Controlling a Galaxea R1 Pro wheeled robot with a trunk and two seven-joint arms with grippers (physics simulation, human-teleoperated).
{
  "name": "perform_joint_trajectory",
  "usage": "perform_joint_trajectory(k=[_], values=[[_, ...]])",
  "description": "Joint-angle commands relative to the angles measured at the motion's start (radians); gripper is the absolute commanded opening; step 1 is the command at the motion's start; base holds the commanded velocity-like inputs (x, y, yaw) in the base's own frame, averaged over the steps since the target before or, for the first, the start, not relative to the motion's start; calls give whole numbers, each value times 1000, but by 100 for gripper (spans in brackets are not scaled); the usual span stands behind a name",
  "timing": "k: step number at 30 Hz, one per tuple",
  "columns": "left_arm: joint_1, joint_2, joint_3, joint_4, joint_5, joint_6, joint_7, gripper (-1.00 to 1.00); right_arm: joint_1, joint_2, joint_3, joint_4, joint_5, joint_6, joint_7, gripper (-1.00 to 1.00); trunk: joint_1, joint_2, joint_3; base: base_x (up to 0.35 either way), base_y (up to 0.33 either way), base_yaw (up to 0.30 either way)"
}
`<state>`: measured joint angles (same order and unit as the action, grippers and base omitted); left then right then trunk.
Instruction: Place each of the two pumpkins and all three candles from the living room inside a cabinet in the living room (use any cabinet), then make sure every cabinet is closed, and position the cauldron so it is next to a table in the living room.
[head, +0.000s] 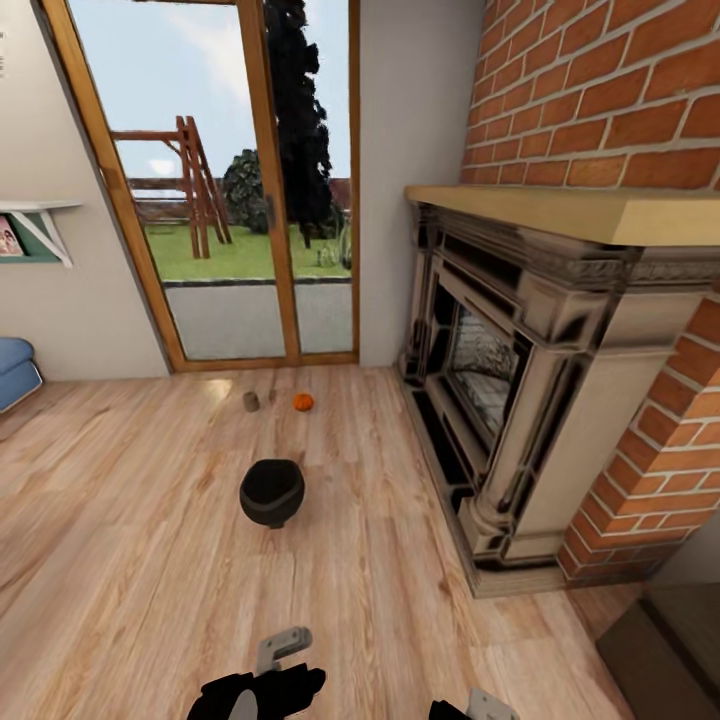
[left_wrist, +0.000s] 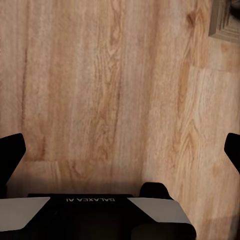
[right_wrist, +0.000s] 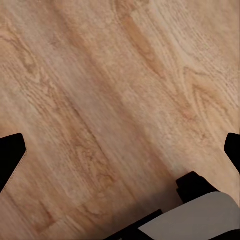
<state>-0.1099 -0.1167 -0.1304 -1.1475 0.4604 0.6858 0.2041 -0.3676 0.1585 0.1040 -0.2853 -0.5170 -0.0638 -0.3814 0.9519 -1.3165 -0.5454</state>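
Observation:
The black cauldron (head: 271, 492) stands upright on the wood floor, mid-room. Beyond it, near the glass door, lie one orange pumpkin (head: 303, 402) and a grey-beige candle (head: 251, 402), with a smaller stub (head: 272, 396) between them that I cannot make out. My left gripper (left_wrist: 120, 150) hangs open over bare floor, well short of the cauldron. My right gripper (right_wrist: 120, 150) is open too, with only planks between its fingers. The table is out of view. A dark brown block (head: 665, 645) shows at the near right; whether it is the cabinet I cannot tell.
A brick fireplace (head: 520, 400) with a pale mantel fills the right side, its base jutting onto the floor. A wood-framed glass door (head: 250, 200) closes the far wall. A blue seat (head: 12, 370) pokes in at the left edge under a small shelf (head: 40, 225).

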Motion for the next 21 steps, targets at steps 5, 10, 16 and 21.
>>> perform_joint_trajectory(k=[5, 10, 16, 21], values=[[-1, 0, -1, 0, 11, -5, 8, 100, -1, 0, 8, 0, -11, -5, -5, 100, 0, -1, -1, 37, -5, 243], [-1, 0, -2, 0, 11, -9, 8, 100, -1, 0, 9, 0, -11, -5, -5, 100, 0, -1, -1, 3, 0, 284], [-1, 0, -2, 0, 11, -9, 8, 100, -1, 0, 9, 0, -11, -5, -5, 100, 0, -1, -1, 14, 0, 287], [-1, 0, -2, 0, 9, -9, 9, 100, -1, 0, 9, 0, -11, -5, -4, 100, 0, -1, -1, 240, 0, 287]])
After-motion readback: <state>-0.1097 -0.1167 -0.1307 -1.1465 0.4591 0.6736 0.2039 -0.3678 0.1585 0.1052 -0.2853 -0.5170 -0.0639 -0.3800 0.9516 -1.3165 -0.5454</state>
